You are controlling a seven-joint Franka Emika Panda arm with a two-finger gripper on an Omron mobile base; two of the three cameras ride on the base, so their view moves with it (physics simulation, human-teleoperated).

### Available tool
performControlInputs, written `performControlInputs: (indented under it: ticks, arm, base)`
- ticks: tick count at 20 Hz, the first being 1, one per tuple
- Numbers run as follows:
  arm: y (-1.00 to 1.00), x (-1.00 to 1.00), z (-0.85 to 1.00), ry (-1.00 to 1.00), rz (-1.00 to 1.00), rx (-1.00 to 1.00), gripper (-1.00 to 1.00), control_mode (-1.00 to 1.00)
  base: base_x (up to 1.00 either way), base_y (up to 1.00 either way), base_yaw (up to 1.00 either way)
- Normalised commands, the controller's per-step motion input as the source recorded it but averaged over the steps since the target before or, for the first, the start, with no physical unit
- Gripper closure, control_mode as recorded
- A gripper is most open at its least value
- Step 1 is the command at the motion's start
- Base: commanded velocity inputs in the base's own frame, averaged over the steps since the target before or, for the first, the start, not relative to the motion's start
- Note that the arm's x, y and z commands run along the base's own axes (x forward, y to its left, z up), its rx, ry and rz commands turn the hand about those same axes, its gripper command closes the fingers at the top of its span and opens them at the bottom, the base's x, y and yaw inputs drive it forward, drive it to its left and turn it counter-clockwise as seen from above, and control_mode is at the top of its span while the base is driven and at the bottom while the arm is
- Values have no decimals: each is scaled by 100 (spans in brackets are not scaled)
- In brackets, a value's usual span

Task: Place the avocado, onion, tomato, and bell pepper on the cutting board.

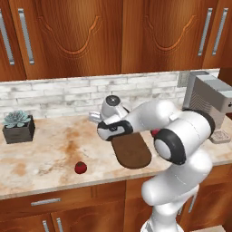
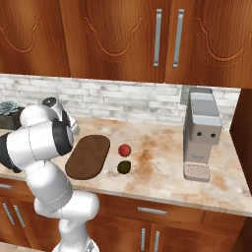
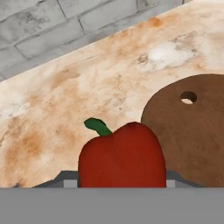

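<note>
Dark brown cutting board [image 2: 88, 156]: flat on the counter [image 2: 162, 172], in front of the arm; its hanging hole shows in the hand view.
Bell pepper [image 3: 122, 159]: red, green stem, close before the hand camera; the gripper is clamped on it.
Avocado [image 2: 124, 167]: right of the board, just below a red tomato [image 2: 125, 149].
Left side: a red round item [image 1: 80, 167], near a potted succulent [image 1: 18, 126].

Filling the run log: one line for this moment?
gripper: holds red bell pepper | cutting board: bare | avocado, tomato: on counter
</note>
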Motion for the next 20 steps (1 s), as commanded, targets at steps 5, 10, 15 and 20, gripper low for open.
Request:
performControlInputs:
  ticks: [5,10,15,20]
  arm:
    - [-44,-33,22,-1,0,0,100,-100]
    - [-42,-26,25,0,0,0,100,-100]
    - [-32,-22,-3,0,0,-1,100,-100]
    - [-18,-16,-24,0,0,-4,100,-100]
  base:
    - [0,0,0]
    - [0,0,0]
    - [0,0,0]
    - [0,0,0]
